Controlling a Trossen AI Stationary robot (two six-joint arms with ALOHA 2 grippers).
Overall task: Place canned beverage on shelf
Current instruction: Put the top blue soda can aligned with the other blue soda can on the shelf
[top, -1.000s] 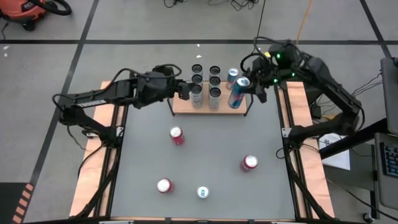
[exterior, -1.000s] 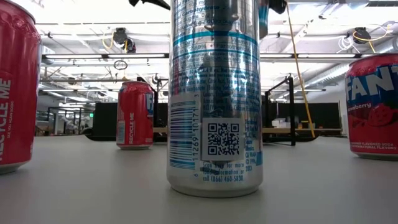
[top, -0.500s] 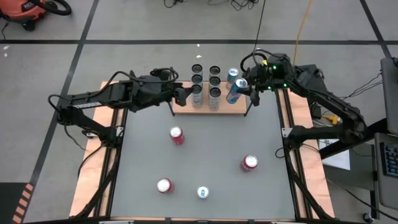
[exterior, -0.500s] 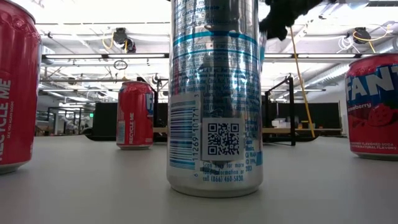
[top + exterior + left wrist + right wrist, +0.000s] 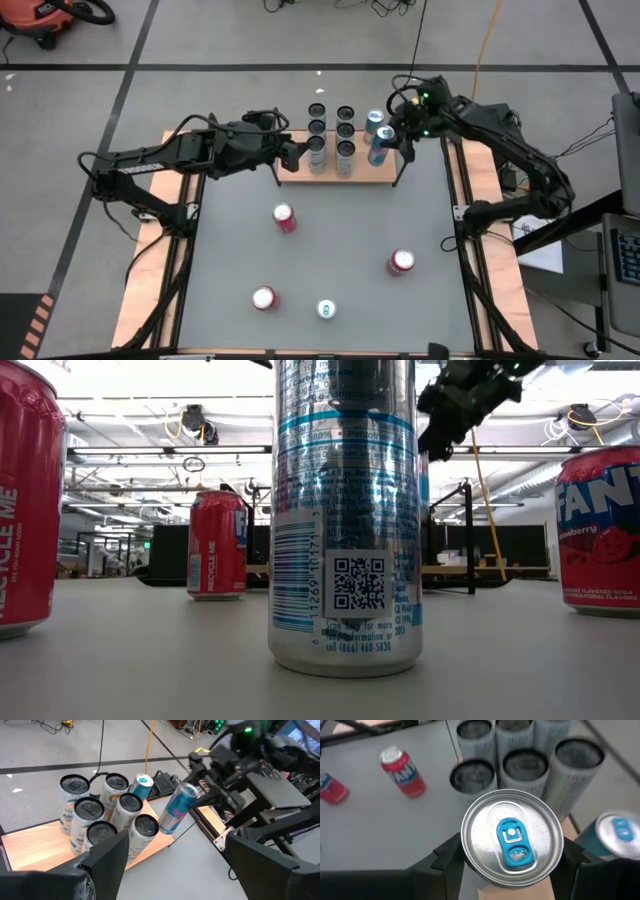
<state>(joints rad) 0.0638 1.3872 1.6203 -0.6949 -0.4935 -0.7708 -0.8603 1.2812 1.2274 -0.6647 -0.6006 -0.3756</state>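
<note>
The shelf (image 5: 362,177), a light-wood board with black rod frames, stands at the table's far edge. On it stand several grey cans with dark tops (image 5: 345,131) and one blue can (image 5: 373,120). My right gripper (image 5: 400,137) is shut on a blue-and-red can (image 5: 380,146) and holds it over the shelf's right end. In the right wrist view the can's silver top with its blue tab (image 5: 512,838) fills the space between the fingers. My left gripper (image 5: 291,152) stands open at the shelf's left end, nothing between its fingers (image 5: 107,857). My right gripper pinches the can's side wall (image 5: 192,795) near its upper end between its two fingers (image 5: 447,856). They reach in from the table's right, slanting downward. The can is tilted, its top leaning toward the right arm and its bottom (image 5: 165,827) low over the shelf's right end. I cannot tell whether the bottom touches the board.
Loose cans stand on the grey tabletop: red ones (image 5: 285,217), (image 5: 401,262), (image 5: 263,298) and a silver-blue one (image 5: 326,309) by the near edge, which fills the low view (image 5: 345,510). Wooden rails (image 5: 150,270) run along both table sides.
My right gripper has sunk toward the shelf's right end with the tilted can, and its arm has come a little toward the near edge. In the low view the gripper has come down into the picture from above.
</note>
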